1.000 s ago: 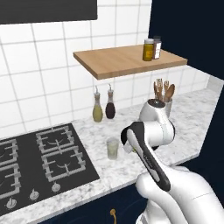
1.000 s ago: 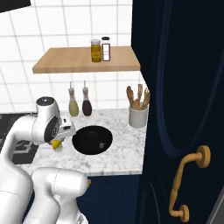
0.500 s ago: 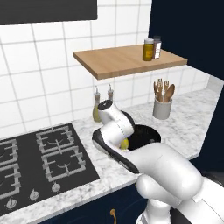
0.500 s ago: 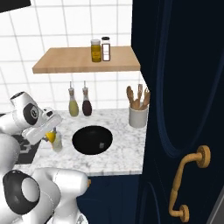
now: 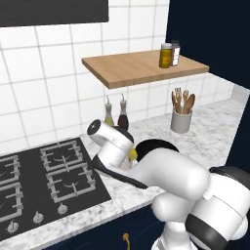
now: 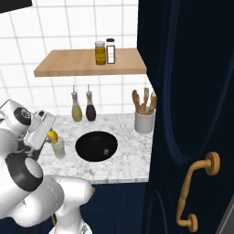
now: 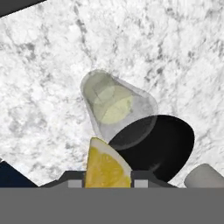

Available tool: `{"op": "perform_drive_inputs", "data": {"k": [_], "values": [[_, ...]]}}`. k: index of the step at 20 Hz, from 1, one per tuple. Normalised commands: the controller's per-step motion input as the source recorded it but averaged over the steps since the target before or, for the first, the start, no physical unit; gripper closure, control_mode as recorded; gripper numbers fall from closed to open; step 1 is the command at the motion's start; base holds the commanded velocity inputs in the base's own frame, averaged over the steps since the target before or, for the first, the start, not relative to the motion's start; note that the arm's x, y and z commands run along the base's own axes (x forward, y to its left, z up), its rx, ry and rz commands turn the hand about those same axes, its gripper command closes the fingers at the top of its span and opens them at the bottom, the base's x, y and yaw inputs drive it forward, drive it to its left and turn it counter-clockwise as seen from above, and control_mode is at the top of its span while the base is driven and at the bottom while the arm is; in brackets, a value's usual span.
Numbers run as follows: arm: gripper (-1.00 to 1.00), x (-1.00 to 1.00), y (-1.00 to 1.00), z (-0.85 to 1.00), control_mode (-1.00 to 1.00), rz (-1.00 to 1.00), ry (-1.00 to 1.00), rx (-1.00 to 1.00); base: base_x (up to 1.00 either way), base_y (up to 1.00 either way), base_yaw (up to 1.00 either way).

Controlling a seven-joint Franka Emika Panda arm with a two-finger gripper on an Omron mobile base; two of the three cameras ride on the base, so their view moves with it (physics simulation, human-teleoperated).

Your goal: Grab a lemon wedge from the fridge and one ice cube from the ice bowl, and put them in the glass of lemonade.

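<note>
Two-finger dark gripper (image 7: 108, 183) closed on tiny bright yellow lemon wedge (image 7: 106, 165), poised just above clear glass of pale lemonade (image 7: 114, 106) on white marble counter (image 7: 175, 57). Wedge fetched, not yet dropped in. Ice cube from black bowl (image 6: 96, 146) apparently still to fetch.

White square wall tiles (image 5: 44, 88) with grey grout cover the back wall. A light wooden shelf (image 5: 141, 67) is mounted on it at about 1 o'clock in the left base view. Below runs a white, grey-veined marble counter (image 6: 123, 164). A black gas hob (image 5: 44, 180) sits in the counter at 8 o'clock. In the right base view, a tall navy cabinet door (image 6: 192, 91) with a brass handle (image 6: 196, 192) fills the 3 o'clock side.
</note>
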Motion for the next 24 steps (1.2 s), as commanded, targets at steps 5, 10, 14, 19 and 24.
{"op": "perform_drive_inputs", "data": {"k": [5,10,14,19,24], "values": [[1.0,0.0,-0.04,-0.27,-1.0,0.45,0.16,-0.18,0.0,0.0,0.0],[1.0,0.16,0.0,-0.12,-1.0,0.36,0.24,-0.28,0.0,0.0,0.0],[1.0,0.2,0.03,-0.01,-1.0,0.34,0.24,-0.28,0.0,0.0,0.0],[1.0,0.27,0.1,0.0,-1.0,0.31,0.15,-0.19,0.0,0.0,0.0],[1.0,0.02,0.06,0.01,-1.0,0.26,0.0,-0.16,0.0,0.0,0.0]]}}
